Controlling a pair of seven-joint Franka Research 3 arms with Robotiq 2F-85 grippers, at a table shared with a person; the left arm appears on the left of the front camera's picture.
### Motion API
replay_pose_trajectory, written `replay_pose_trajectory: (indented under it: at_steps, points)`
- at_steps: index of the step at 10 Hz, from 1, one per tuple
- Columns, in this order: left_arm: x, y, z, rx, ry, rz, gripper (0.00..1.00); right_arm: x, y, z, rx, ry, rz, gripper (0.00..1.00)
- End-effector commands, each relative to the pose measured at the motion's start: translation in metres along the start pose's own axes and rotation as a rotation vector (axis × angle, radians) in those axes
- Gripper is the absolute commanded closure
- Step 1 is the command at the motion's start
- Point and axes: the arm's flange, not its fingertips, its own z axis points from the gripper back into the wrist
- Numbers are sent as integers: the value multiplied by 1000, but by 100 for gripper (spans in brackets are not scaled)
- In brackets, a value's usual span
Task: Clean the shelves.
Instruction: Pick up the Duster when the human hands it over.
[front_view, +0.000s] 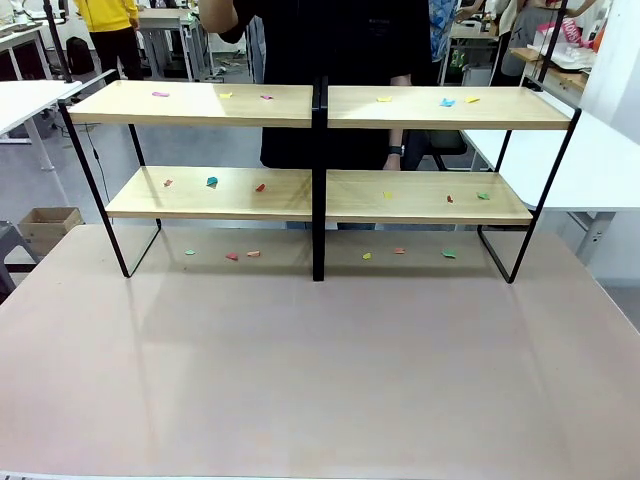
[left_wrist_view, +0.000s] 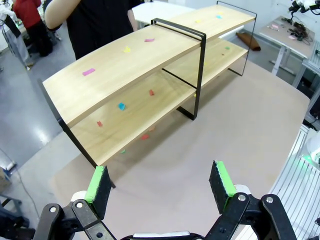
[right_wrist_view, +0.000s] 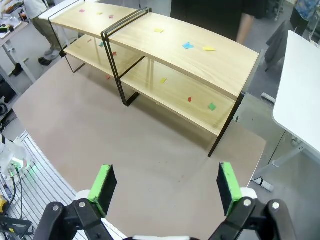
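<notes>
The shelves (front_view: 250, 195) stand across the far half of the table: light wood boards in two tiers on a thin black frame with a central black post (front_view: 319, 180). Small coloured paper scraps lie on both tiers and on the table under them. In the left wrist view the shelves (left_wrist_view: 130, 65) run diagonally ahead of my left gripper (left_wrist_view: 161, 185), which is open and empty above the table. My right gripper (right_wrist_view: 165, 182) is open and empty too, held high and well back from the shelves (right_wrist_view: 200, 60), facing their right part.
A person in black (front_view: 330, 60) stands behind the shelves with a hand near the lower tier. White tables (front_view: 610, 160) flank both sides. The brown tabletop (front_view: 320, 380) in front of the shelves is bare. A cardboard box (front_view: 48, 225) sits on the floor at left.
</notes>
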Motion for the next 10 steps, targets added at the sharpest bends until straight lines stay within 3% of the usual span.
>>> replay_pose_trajectory:
  at_steps: [1,7,9,10]
  points:
    - [0,-1,-1,-8,-4,-6,0,1,1,1,3,-2,3,0]
    - [0,0,0,0,0,0,0,1,1,1,3,-2,3,0]
    - [12,13,-8,-134,-21,34,0,1,1,1,3,-2,3,0]
    - [23,25,-13,-202,-58,137,0,1,1,1,3,-2,3,0]
